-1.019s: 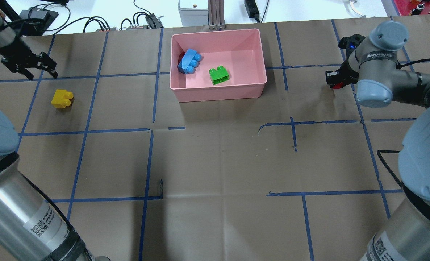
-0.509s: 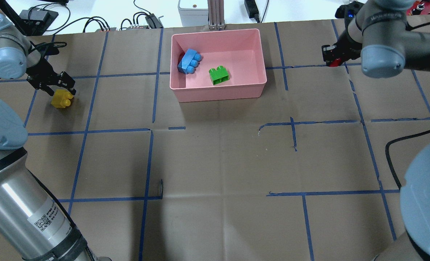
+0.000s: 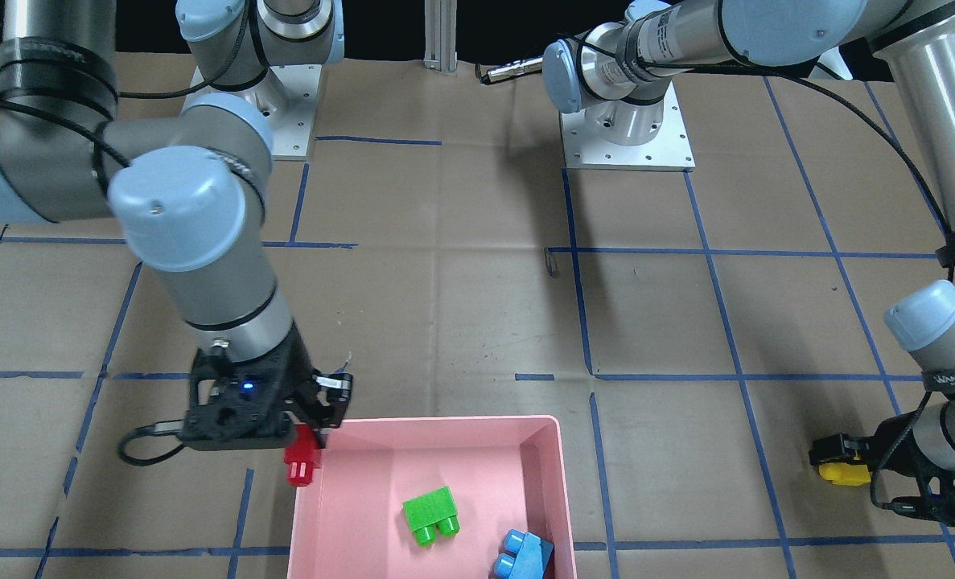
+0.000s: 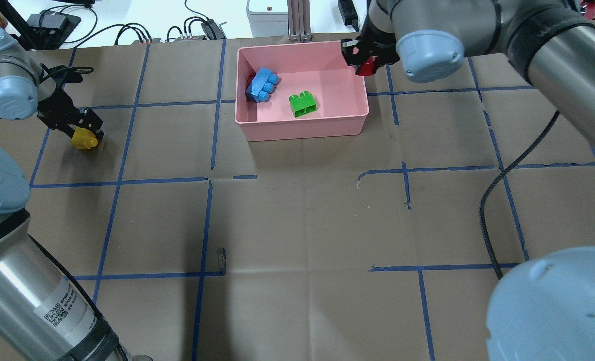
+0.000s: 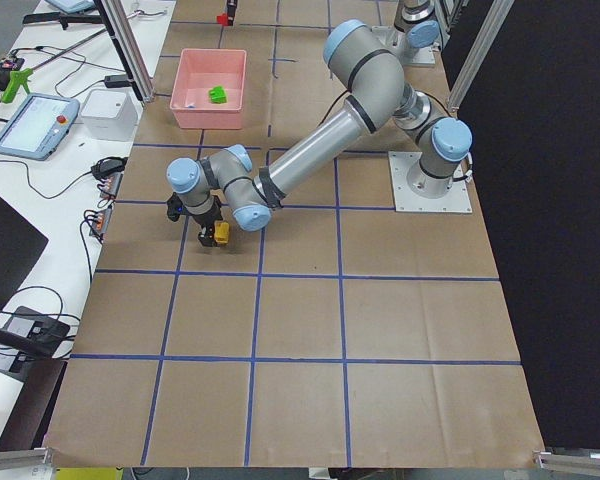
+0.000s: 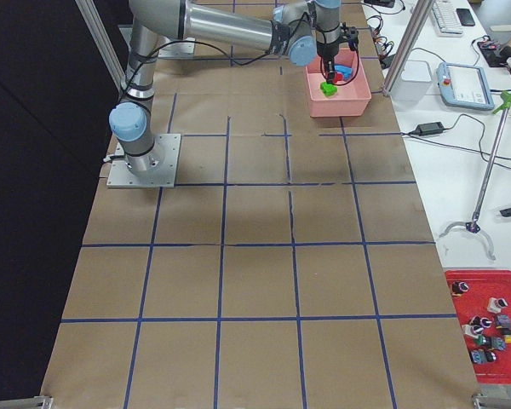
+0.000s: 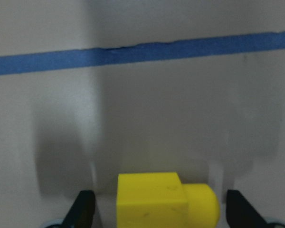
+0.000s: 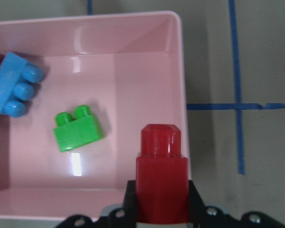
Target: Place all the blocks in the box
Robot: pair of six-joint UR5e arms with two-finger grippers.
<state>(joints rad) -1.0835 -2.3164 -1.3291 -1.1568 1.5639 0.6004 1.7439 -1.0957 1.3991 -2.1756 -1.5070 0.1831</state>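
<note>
The pink box point(image 4: 302, 125) stands at the far middle of the table, at the near middle in the front view point(image 3: 445, 420). In it lie the light blue brick point(image 4: 261, 84) and the green brick point(image 4: 303, 105). My right gripper point(image 4: 365, 62) is shut on the small red brick point(image 8: 161, 175) and holds it above the box's far right rim point(image 8: 183, 95). The yellow brick point(image 4: 84, 140) lies on the table at the left. My left gripper point(image 4: 82, 131) is open and low, with a finger point(image 7: 83, 209) on each side of the yellow brick point(image 7: 166, 199), small gaps between.
Cables and a white unit point(image 4: 267, 12) lie beyond the table's far edge. Blue tape lines cross the brown paper. A red tray of small parts point(image 6: 485, 315) sits on the side bench. A black cable point(image 4: 492, 200) hangs from my right arm.
My right arm has swung left with the red brick, from the right side to the box's far right rim. My left gripper has moved down onto the yellow brick and now straddles it.
</note>
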